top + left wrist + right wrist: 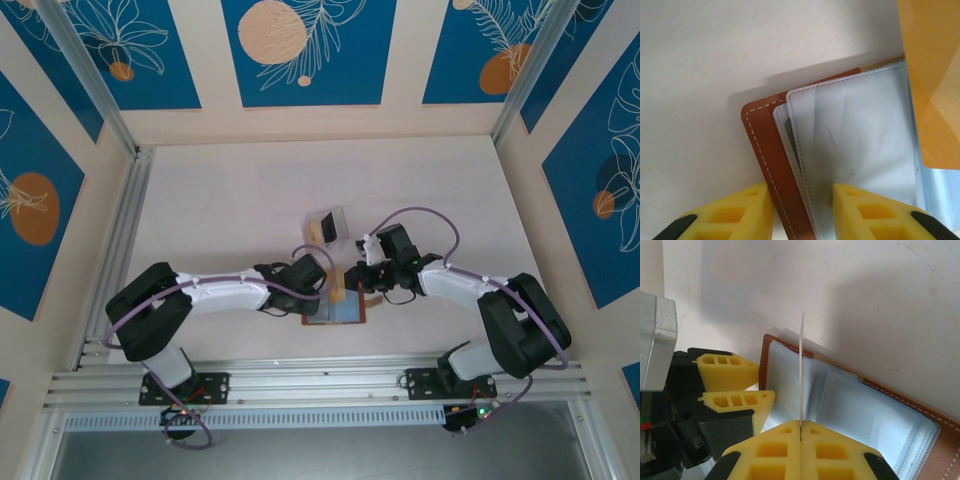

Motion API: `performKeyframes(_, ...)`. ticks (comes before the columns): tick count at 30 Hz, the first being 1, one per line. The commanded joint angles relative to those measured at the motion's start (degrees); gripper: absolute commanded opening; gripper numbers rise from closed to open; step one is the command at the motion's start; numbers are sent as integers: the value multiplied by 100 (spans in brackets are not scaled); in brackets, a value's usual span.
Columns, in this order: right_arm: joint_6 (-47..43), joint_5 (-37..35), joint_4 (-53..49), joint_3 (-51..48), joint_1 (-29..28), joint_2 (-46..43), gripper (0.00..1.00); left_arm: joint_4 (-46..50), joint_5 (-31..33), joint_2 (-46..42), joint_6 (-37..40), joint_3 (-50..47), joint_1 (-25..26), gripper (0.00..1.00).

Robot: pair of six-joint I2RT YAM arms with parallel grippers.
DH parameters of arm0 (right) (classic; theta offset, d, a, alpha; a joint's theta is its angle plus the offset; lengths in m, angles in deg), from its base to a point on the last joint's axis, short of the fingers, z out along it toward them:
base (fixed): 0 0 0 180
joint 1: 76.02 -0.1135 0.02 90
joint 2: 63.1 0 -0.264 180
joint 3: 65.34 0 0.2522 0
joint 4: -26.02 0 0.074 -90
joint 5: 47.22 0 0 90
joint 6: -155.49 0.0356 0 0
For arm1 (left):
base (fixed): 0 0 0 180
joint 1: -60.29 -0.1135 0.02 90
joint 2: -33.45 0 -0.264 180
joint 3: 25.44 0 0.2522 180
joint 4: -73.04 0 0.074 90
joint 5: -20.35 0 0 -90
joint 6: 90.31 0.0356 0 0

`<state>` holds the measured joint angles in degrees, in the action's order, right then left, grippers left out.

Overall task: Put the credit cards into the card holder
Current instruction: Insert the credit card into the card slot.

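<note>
We are seeing the right jaws pressed together on a tan card (801, 370), which is standing upright on its edge. The upper edge of the card is sitting between the yellow fingertips (775, 445). The card is hanging over the card holder (865, 410). The holder is lying open on the counter (230, 200), with its brown cover underneath and its blue-grey clear sleeves facing up.

The left jaws are standing apart. Their yellow fingers (730, 217) are sitting at the left edge of the holder, with the stitched brown border and one sleeve between them. We cannot tell whether they are pressing on it. In the right wrist view these fingers are just beside the card, so the space around it is looking narrow.

The left arm (220, 293) and the right arm (470, 290) are meeting over the holder, near the front of the counter. Behind them a clear plastic box (327, 226) is standing apart from the holder, with a tan piece and a dark piece inside.

The counter is pale and plain. Walls (305, 50) with blue panels, orange circles and white leaf drawings are surrounding it, and aluminium rails (320, 385) are running along the near edge.
</note>
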<state>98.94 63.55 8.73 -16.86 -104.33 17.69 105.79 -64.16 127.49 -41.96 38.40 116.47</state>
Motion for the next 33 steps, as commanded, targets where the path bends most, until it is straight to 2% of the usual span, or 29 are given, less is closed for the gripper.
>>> performKeyframes(1, 180, 194, 314, -199, 28, -112, 0, 365, 83, 272, -54, -245, 112, 33)
performKeyframes(9, 446, -38, 507, -501, 45, -196, 0, 359, 83, 313, -97, -236, 130, 33)
performKeyframes(20, 1355, -241, 1509, -1197, -38, -191, 0, 326, 44, 382, -98, -201, 137, 33)
performKeyframes(33, 1962, -970, 1566, -1714, -287, -644, 0, 308, 49, 385, -116, -218, 139, 33)
